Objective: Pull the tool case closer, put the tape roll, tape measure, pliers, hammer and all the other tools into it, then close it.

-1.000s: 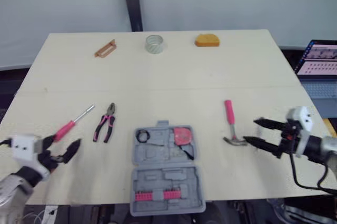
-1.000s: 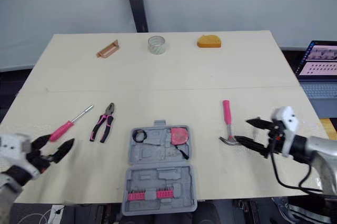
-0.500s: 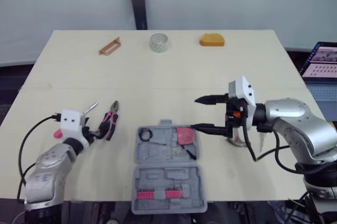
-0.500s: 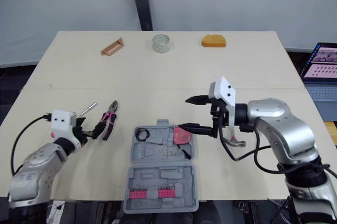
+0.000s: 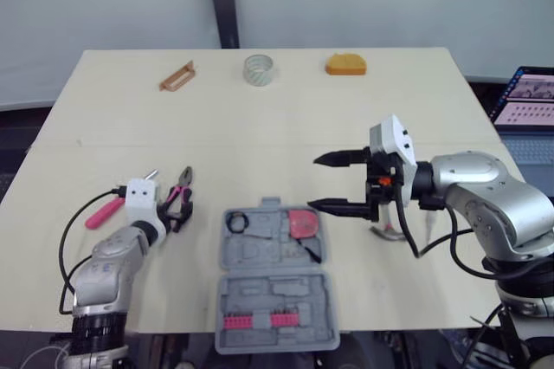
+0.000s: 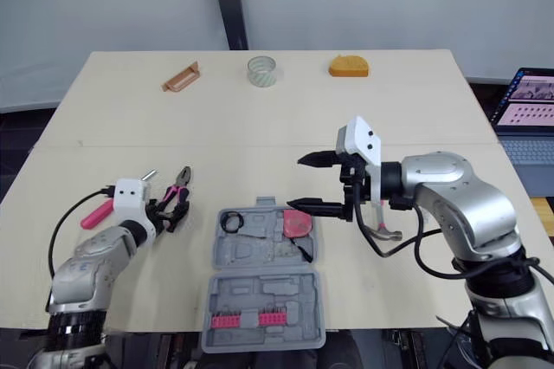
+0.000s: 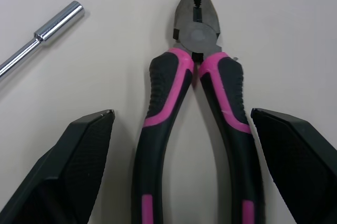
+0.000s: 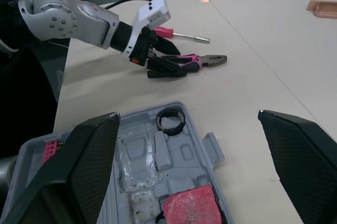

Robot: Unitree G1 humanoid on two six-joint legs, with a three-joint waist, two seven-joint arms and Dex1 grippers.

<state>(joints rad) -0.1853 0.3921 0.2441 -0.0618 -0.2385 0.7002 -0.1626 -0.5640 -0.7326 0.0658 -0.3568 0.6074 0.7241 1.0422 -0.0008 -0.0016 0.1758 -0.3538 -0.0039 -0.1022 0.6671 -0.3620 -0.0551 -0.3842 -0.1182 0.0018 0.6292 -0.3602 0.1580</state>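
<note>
One table (image 5: 286, 139) holds one open case (image 5: 273, 287) at six o'clock, one pliers (image 7: 195, 103) at eight, one screwdriver (image 5: 102, 211) at nine and one hammer (image 5: 387, 232) at four. Inside the case lie one red tape measure (image 5: 301, 222) and one black ring (image 5: 236, 223). At twelve stands one tape roll (image 5: 257, 69), at one o'clock one orange block (image 5: 345, 64), at eleven one brown bracket (image 5: 176, 77). One laptop (image 5: 526, 100) shows at three.

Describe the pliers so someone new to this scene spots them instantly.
On the beige table, look left of the open grey tool case. The pliers lie flat there, straddled by the open left gripper. Unlike the pink-handled driver beside them, with its single straight steel shaft, they have two black-and-pink handles meeting at a grey serrated nose.
</note>
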